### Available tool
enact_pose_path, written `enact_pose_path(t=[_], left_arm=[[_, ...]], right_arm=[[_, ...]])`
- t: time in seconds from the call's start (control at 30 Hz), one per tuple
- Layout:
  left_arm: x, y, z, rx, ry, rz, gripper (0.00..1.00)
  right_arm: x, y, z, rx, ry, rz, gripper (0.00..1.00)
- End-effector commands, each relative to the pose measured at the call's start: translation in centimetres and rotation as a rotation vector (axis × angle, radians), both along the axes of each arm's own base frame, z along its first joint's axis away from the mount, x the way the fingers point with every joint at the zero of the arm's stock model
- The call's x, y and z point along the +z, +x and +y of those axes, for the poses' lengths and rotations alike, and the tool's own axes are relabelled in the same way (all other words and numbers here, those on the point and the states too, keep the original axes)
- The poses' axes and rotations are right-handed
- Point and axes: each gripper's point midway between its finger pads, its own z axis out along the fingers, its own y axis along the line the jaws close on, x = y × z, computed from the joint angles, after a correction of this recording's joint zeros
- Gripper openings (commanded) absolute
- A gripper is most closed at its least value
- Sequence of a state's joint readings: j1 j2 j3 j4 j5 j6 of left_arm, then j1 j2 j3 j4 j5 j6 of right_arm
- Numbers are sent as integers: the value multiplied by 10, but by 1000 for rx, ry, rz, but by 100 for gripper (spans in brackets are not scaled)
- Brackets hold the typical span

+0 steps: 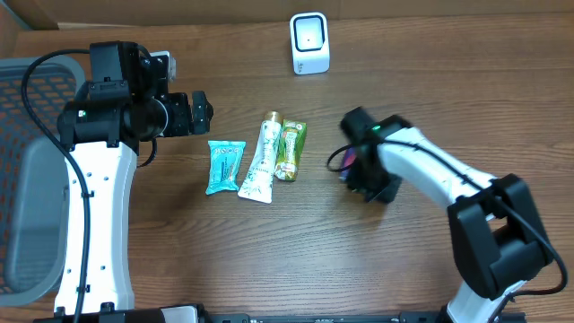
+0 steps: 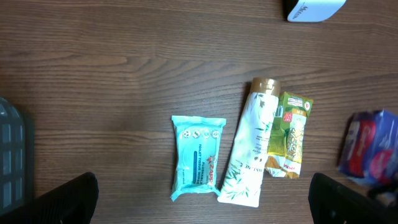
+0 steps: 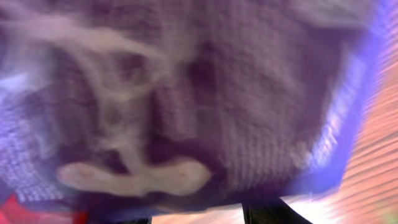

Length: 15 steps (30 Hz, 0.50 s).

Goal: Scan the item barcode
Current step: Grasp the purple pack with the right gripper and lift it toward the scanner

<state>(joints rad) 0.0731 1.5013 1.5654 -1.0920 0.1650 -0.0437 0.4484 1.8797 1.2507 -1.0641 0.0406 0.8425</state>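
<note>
Three items lie in a row mid-table: a teal wipes pack (image 1: 224, 167) (image 2: 198, 157), a white tube (image 1: 261, 158) (image 2: 250, 152) and a green-yellow sachet (image 1: 290, 150) (image 2: 289, 134). The white scanner (image 1: 309, 42) (image 2: 313, 8) stands at the far edge. My right gripper (image 1: 352, 167) (image 3: 199, 214) is opening on a purple packet (image 1: 340, 161) (image 2: 369, 146) (image 3: 186, 93), just right of the sachet. The packet fills the blurred right wrist view. My left gripper (image 1: 199, 112) (image 2: 208, 198) hangs wide open above the table, left of the row, with nothing between its fingers (image 2: 68, 199).
A grey mesh basket (image 1: 27, 179) (image 2: 12, 155) stands at the left edge of the table. Bare wood lies between the item row and the scanner, and along the table's front.
</note>
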Motion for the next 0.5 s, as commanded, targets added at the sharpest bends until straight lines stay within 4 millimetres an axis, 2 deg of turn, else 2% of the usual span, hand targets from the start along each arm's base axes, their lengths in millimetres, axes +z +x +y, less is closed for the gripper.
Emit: enact_pose_path(t=[0.0, 0.13, 0.2, 0.27, 0.33, 0.47], left_arm=[[8, 4, -3, -30, 8, -24, 100], [8, 4, -3, -30, 8, -24, 100], [8, 4, -3, -30, 8, -24, 100], [8, 4, -3, -30, 8, -24, 99], [8, 4, -3, -30, 8, -24, 100], [8, 4, -3, -30, 8, -24, 100]], right_arm=[[2, 31, -39, 45, -112, -100, 47], [4, 69, -66, 101, -108, -202, 51], [6, 82, -81, 104, -104, -234, 51], [11, 88, -85, 106, -62, -237, 52], [23, 94, -80, 98, 16, -246, 57], [68, 118, -46, 179, 218, -355, 64]])
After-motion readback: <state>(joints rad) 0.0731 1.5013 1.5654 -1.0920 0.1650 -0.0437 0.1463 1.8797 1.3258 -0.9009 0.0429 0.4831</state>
